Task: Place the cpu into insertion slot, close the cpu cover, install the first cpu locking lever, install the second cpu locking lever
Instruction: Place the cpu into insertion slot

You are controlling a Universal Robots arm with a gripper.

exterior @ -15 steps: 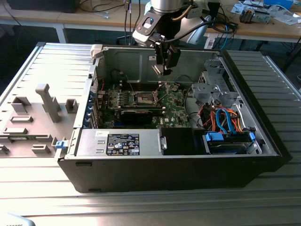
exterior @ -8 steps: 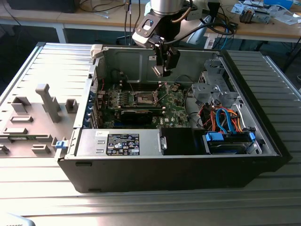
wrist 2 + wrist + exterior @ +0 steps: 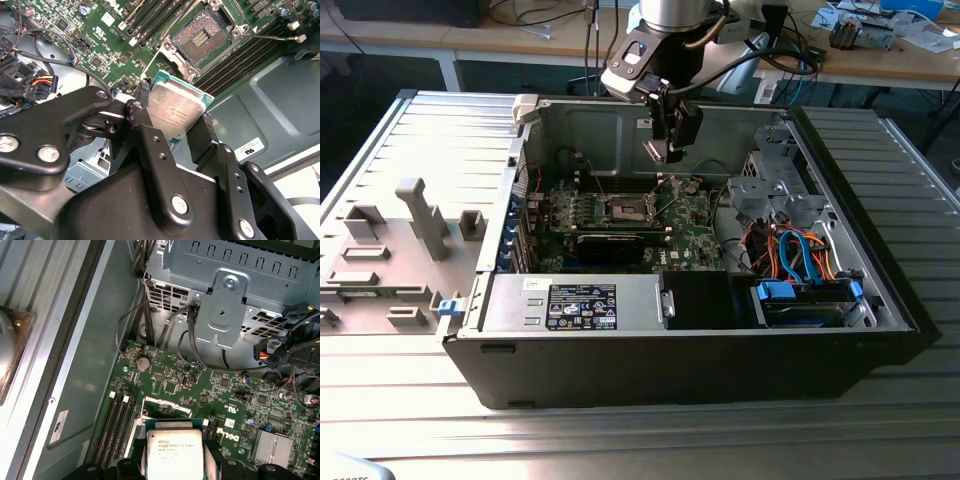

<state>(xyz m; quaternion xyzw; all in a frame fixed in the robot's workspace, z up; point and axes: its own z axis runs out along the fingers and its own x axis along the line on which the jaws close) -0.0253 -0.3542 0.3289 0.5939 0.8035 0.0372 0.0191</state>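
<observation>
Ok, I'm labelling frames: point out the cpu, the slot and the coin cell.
cpu (image 3: 176, 107): second wrist view, middle of its metal top.
slot (image 3: 201, 37): second wrist view, its pin field.
coin cell (image 3: 143, 363): first wrist view, its face.

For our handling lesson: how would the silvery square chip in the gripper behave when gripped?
The thin silvery square chip is probably stiff and light. Its smooth metal top may slip; the black gripper clamps its edges.
</observation>
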